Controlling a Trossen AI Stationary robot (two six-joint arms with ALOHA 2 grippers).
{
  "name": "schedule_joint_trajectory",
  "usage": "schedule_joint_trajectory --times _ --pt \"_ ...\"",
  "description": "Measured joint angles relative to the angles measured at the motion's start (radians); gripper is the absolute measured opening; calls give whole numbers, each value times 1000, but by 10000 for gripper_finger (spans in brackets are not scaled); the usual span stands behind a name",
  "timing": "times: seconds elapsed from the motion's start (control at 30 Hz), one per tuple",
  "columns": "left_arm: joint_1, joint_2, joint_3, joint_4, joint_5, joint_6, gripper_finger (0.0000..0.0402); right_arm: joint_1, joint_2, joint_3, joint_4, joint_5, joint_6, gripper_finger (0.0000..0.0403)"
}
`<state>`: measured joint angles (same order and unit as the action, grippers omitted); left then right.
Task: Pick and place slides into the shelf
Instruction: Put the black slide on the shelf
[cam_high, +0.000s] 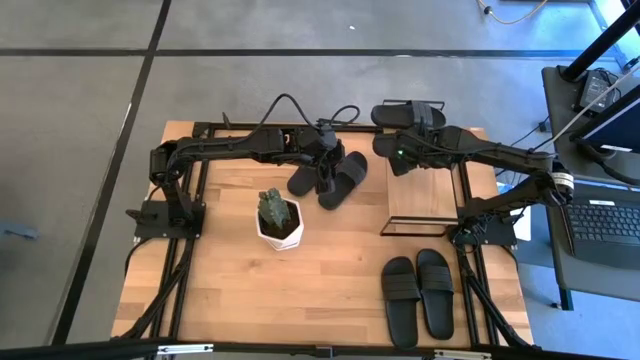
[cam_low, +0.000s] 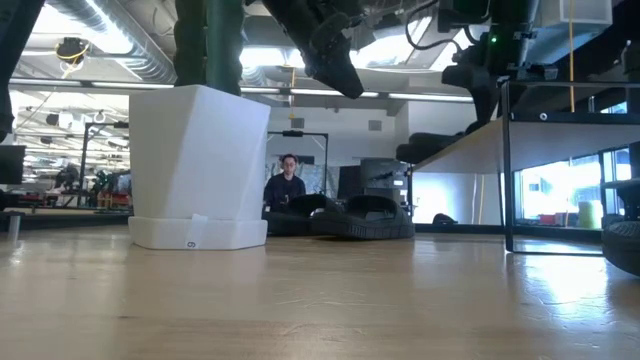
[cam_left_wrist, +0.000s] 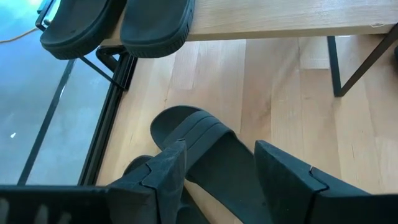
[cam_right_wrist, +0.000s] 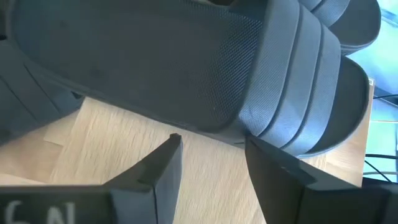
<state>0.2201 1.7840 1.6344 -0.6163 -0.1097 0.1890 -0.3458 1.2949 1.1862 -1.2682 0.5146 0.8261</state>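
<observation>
Two black slides (cam_high: 305, 180) (cam_high: 345, 180) lie soles down in the middle of the table, toward its far edge. My left gripper (cam_left_wrist: 221, 146) hangs open above the right one (cam_left_wrist: 217, 155), clear of it. The shelf (cam_high: 422, 195) stands to the right, and two more slides (cam_high: 410, 113) (cam_high: 388, 146) rest on the far end of its wooden board. My right gripper (cam_right_wrist: 210, 140) is open over that board (cam_right_wrist: 124, 149), its fingertips just short of the side edge of one slide (cam_right_wrist: 155, 62). A third pair (cam_high: 400, 300) (cam_high: 436, 290) lies at the near right.
A white pot with a cactus (cam_high: 278, 220) stands left of the shelf, near the middle of the table. The near part of the shelf board is bare. A laptop desk (cam_high: 600, 220) stands beyond the table's right edge. A person (cam_low: 286, 185) sits in the room behind.
</observation>
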Motion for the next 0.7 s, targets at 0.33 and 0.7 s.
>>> schedule_joint_trajectory --times 0.33,0.7 --pt "0 0 0 0 0 -3 182 0 0 0 71 51 -22 177" --pt "0 0 0 -1 0 -5 182 0 0 0 7 55 -67 177"
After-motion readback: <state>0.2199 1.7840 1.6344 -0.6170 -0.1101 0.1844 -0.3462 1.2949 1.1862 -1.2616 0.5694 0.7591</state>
